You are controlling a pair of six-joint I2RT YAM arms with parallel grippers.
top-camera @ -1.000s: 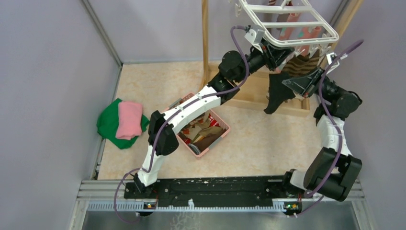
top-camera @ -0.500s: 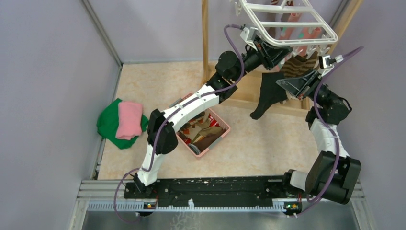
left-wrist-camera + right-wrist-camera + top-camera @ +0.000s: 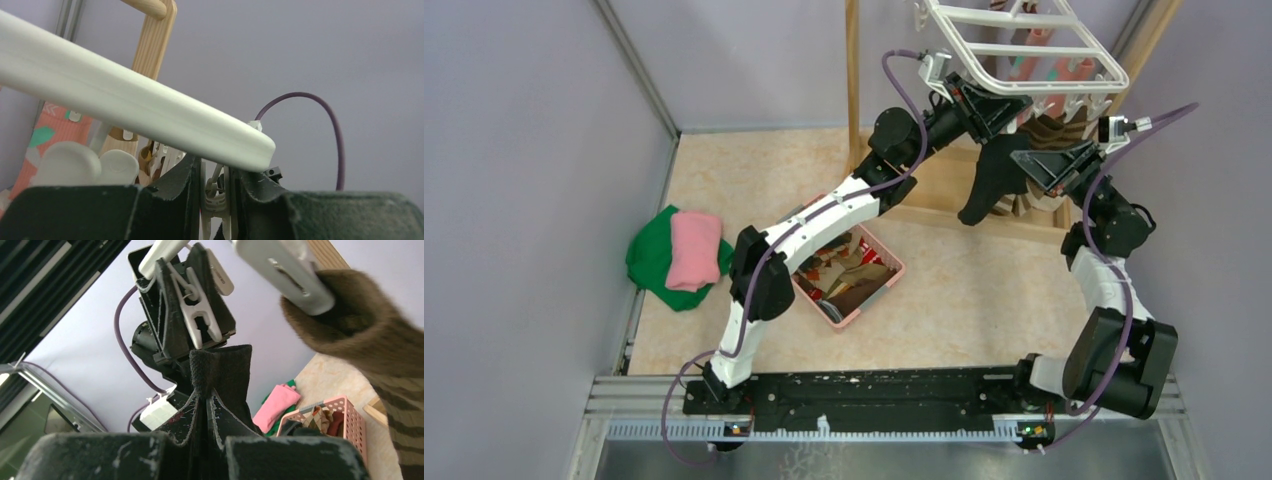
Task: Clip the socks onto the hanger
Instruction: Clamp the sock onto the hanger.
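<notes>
Hanger: the white grid-frame hanger (image 3: 1024,45) hangs at the top right of the overhead view, inside the wooden stand (image 3: 853,70). Small white clips dangle under it.
Sock already hung: a brown and cream striped sock (image 3: 365,350) hangs from one of these clips, on the right side.
Black sock: the black sock (image 3: 220,370) is soft and a little fuzzy. Its cuff stands upright just below a white clip (image 3: 197,310), and the rest hangs down under the near edge of the hanger.
Right gripper: the right gripper (image 3: 204,400) is pressed together on the black sock, a little under the cuff.
Left gripper: the left gripper (image 3: 216,200) pinches the white clip directly under the rim of the hanger. I cannot tell if the mouth of the clip is open.
Other socks: more socks lie in the pink basket (image 3: 879,290) on the floor, under the left arm.
Change: one second ago the black sock hung lower, in front of the base of the stand. Now it is lifted, with its cuff close to the clip. The right gripper has come up toward the left one, and the left gripper has only tilted a little at the rim. The basket lies as before.
</notes>
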